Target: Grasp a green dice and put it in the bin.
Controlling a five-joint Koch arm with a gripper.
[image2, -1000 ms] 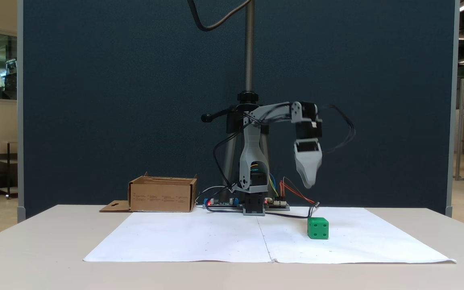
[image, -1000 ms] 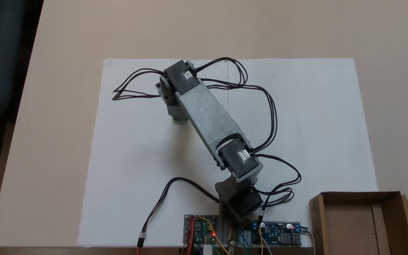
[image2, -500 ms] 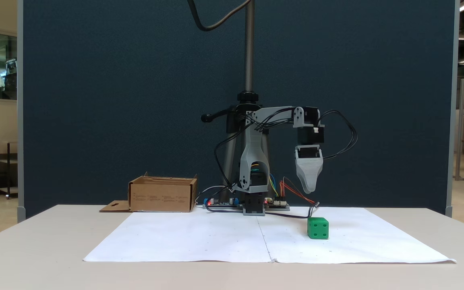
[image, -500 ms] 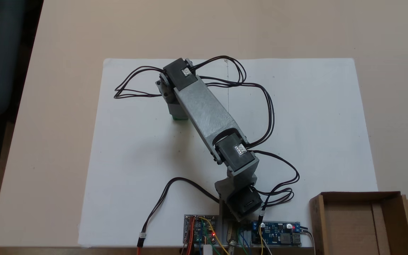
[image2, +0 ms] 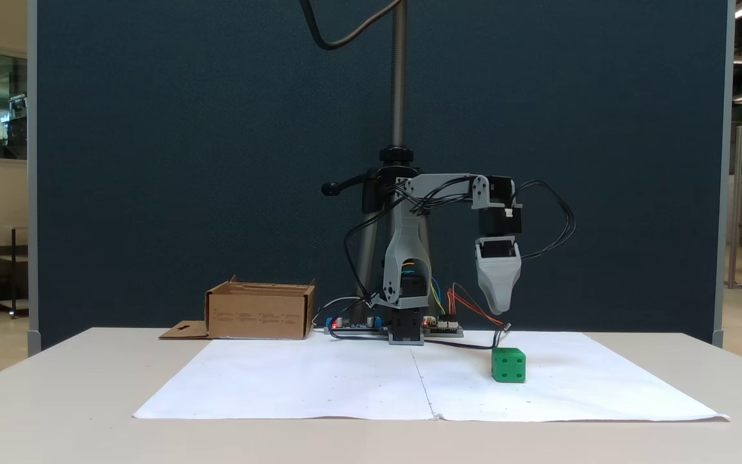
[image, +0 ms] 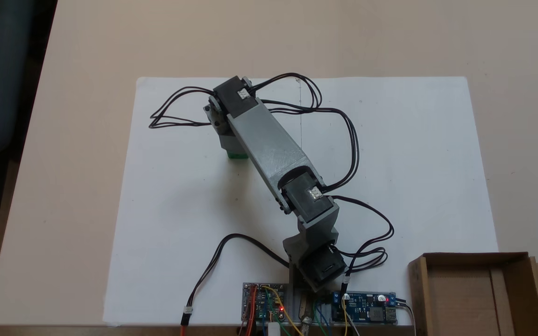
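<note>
Gripper (image2: pixel 498 309) hangs above green dice (image2: pixel 508 365), tip pointing down, clear of it; jaw opening cannot be told. Dice on white paper (image2: pixel 345 386), right of arm base. Bin (image2: pixel 260 314) far left, on table (image2: pixel 55 412).

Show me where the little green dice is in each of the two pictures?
A fixed view from above: the green dice peeks out left of centre, mostly hidden under the arm's end.
A fixed view from the front: the dice sits right of centre, on the white paper.
Shared landmark: the cardboard box.
</note>
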